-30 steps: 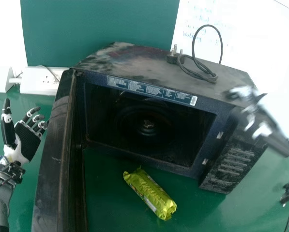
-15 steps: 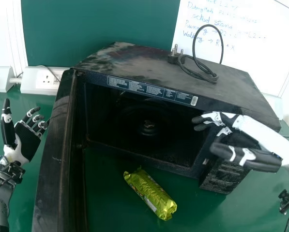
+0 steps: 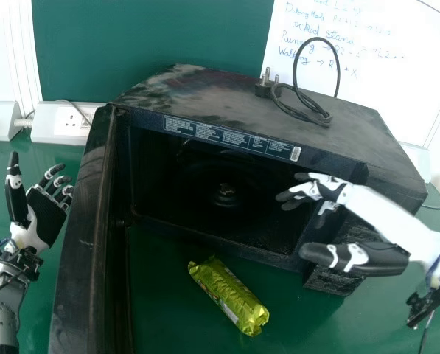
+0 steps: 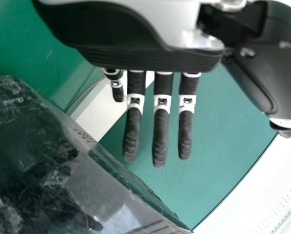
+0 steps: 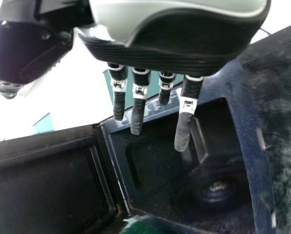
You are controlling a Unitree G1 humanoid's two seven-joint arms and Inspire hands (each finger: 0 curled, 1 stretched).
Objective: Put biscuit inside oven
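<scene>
1. My right hand (image 3: 329,189) is released and holds nothing: its fingers reach out loosely toward the left, with the thumb apart from them on the near side. I have it up at the right part of the oven's opening; I cannot tell whether the fingertips cross into it.
2. In the right wrist view, the fingers of my right hand (image 5: 179,39) are extended in front of the dark cavity (image 5: 150,165).
3. My left hand (image 3: 47,215) is at the far left, outside the swung-open door (image 3: 79,251). It is empty as well, palm up, fingers relaxed; the left wrist view shows them nearly straight.
4. The biscuit packet (image 3: 230,296), in a shiny yellow-green wrapper, lies on the green table (image 3: 168,324), outside the oven (image 3: 205,92) and on the near side of its opening. It sits at a slant, one end far and left, the other near and right. Neither of my hands touches it.
5. The oven stands with its door open at the left. Inside, I see a round fitting (image 3: 225,196) on its floor.
6. On the dusty top, toward the far right, rest a plug (image 3: 263,87) and its looped cable (image 3: 296,74).
7. A socket box (image 3: 66,124) is at the far left, and a whiteboard (image 3: 367,51) with handwriting stands at the far right.
</scene>
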